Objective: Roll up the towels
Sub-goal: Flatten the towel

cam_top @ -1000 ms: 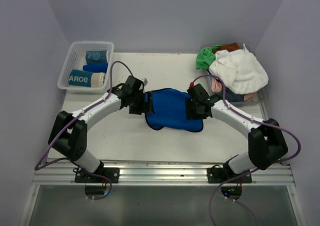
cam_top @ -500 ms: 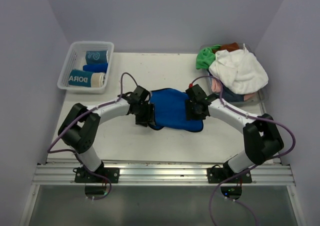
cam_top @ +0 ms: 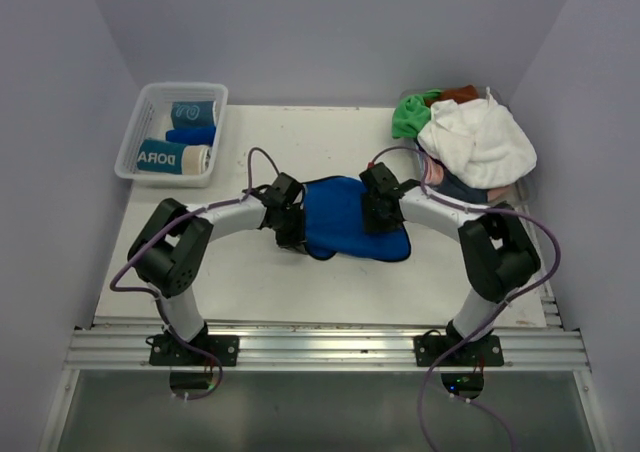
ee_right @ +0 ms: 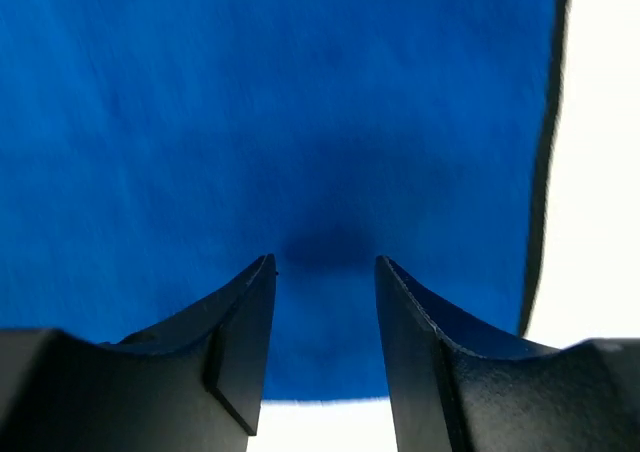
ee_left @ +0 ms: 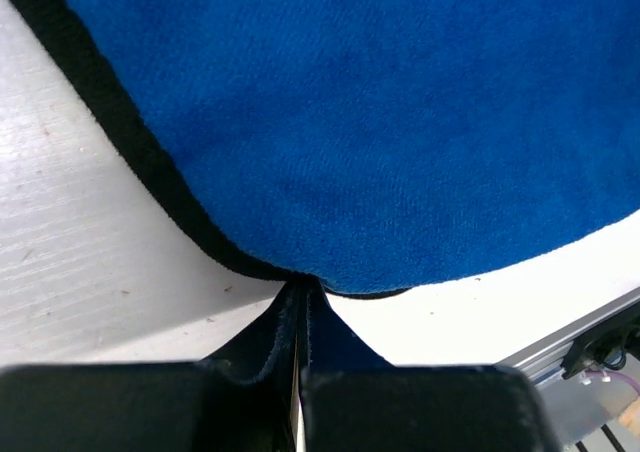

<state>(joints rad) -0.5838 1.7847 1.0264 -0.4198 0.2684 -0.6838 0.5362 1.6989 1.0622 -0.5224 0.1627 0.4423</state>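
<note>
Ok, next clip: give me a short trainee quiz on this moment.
1. True or false: the left pincer is shut on the blue towel at its edge.
2. The right pincer is: A open over the blue towel; B shut on it; C out of view.
3. How many rolled towels lie in the mesh basket?
Key: 1 true; 2 A; 3 three.

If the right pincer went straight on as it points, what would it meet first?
The blue towel: the right pincer, open, points straight at it. Probably very close, though depth is unclear.
</note>
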